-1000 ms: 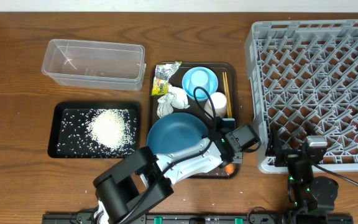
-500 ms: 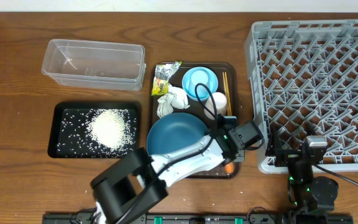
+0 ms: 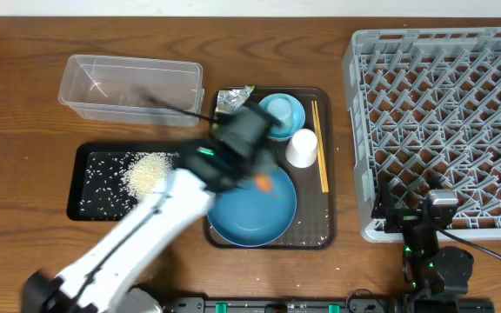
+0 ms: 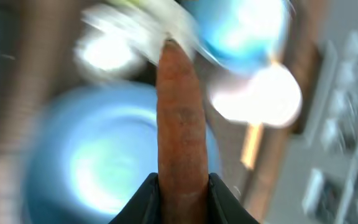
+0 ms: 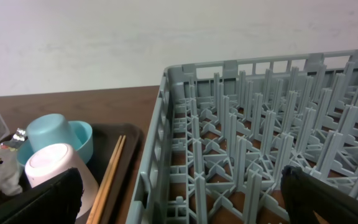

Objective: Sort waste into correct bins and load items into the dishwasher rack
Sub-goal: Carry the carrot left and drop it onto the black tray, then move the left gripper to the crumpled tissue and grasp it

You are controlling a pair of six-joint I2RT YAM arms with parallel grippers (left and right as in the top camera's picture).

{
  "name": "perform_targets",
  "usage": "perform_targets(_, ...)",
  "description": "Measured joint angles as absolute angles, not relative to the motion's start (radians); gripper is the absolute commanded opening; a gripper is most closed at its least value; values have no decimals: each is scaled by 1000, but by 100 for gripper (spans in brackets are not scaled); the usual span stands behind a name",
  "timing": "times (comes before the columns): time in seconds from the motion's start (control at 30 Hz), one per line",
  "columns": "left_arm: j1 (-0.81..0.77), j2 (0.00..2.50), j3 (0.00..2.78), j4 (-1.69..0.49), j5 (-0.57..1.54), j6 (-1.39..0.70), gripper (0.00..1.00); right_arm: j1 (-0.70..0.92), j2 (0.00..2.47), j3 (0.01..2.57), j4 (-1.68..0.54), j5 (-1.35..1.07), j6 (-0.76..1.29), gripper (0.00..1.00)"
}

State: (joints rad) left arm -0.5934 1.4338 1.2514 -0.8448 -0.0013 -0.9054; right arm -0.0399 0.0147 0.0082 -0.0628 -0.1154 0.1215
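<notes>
While blurred from overhead, reads clearly at the left wrist as a small orange carrot (image 4: 179, 112), clamped at its near end between the two fingers of the left gripper (image 4: 184, 186) and pointing away from the lens. Hangs above the large blue plate (image 3: 250, 217), over its back right part, in neither bin. Beneath, that plate flat in the front half of the brown serving tray (image 3: 324, 230). Behind the plate in the same tray: small light-blue bowl (image 3: 287, 113) with the light-blue cup (image 5: 47, 132) standing in it, white cup (image 3: 303, 148) just in front of the bowl, wooden chopsticks (image 3: 319, 148) laid along the tray's right side beside the white cup, yellow-green wrapper (image 3: 231, 100) at the back left corner, partly hidden by the arm. Left of the serving tray: shallow black tray (image 3: 81, 204) with loose white rice (image 3: 146, 169) heaped near its middle and scattered around; behind it, clear plastic tub (image 3: 129, 87). Right of the serving tray: grey dishwasher rack (image 3: 442, 113), pegs upright in a grid. At the rack's front edge, right gripper (image 5: 180, 180), fingers spread wide apart, looking along the rack's left wall.
</notes>
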Motion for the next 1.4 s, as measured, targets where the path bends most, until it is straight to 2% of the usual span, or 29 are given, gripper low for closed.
perform_targets(0.3, -64, 1451, 1252, -975, -8, -832, 19, -40, 15, 8, -63, -115, 121, 99)
perform_targets(0.53, 182, 1570, 1240, -980, 6, -799, 19, -40, 15, 8, -63, -115, 121, 99)
perform_targets(0.6, 217, 1613, 1235, -981, 23, -780, 25, -40, 15, 8, -62, -115, 121, 99)
perform_targets(0.9, 239, 1744, 1227, -995, 83, -754, 25, -40, 15, 8, -63, -115, 121, 99)
perform_targets(0.93, 239, 1752, 1222, -995, 86, -754, 28, -40, 15, 8, -63, -115, 121, 99)
perform_targets(1.1, 239, 1768, 1200, -1000, 102, -746, 34, -40, 15, 8, -63, -115, 121, 99)
perform_targets(1.4, 239, 1768, 1200, -995, 109, -701, 35, -40, 15, 8, -63, -115, 121, 99)
